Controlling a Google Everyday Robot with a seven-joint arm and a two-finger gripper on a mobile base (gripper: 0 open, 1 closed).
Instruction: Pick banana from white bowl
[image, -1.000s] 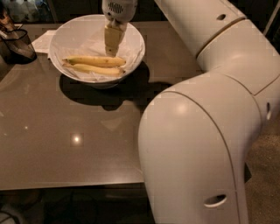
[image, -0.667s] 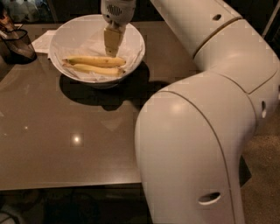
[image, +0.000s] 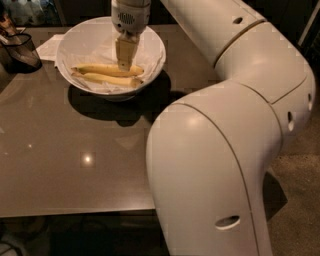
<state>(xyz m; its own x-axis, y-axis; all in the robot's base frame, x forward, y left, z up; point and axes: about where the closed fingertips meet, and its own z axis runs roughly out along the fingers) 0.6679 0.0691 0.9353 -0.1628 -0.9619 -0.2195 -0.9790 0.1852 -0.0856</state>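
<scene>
The white bowl (image: 63, 60), lined with crumpled white paper, stands at the back of the table. Two bananas lie side by side in it. The far one, the banana (image: 97, 69), is deeper yellow; a paler banana (image: 111, 80) lies just in front of it. My gripper (image: 123, 66) hangs straight down from the wrist into the bowl, with its tip at or just above the right half of the banana. The gripper is seen edge-on as one tan block.
A dark mesh basket (image: 20, 50) stands at the far left, with white paper (image: 50, 46) beside the bowl. My big white arm (image: 225, 150) fills the right foreground. The glossy brown table (image: 60, 165) ends at a front edge low in the view.
My gripper has come down a little inside the bowl, closer to the far banana. The bananas and the bowl have not moved.
</scene>
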